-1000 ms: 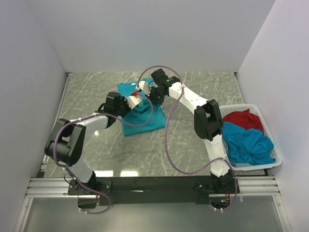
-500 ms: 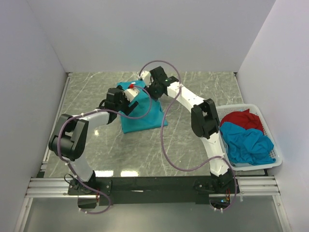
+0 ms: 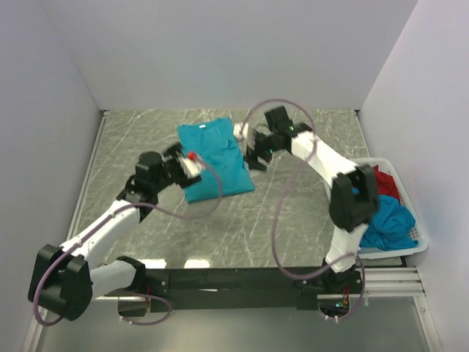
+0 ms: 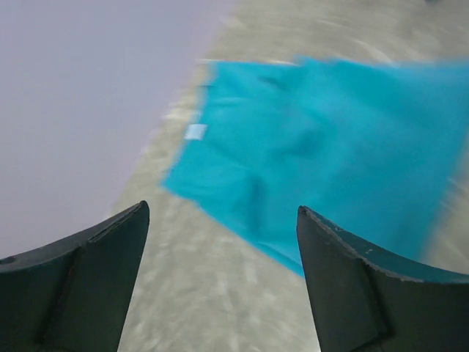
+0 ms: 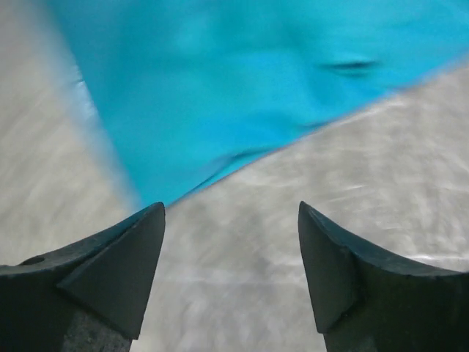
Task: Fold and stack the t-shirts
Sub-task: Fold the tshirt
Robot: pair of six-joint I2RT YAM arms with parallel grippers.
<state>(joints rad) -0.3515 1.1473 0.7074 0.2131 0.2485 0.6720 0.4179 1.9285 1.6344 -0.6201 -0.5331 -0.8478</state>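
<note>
Both our grippers, left [image 4: 220, 282] and right [image 5: 231, 275], hang spread and empty beside the teal t-shirt [image 3: 212, 158], seemingly folded flat on the table [image 3: 293, 213].

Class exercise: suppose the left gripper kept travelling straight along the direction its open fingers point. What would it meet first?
Most likely the teal t-shirt, lying flat on the table straight ahead of the open left gripper. Bare tabletop lies between them; depth is hard to judge, so it might graze that first.
</note>
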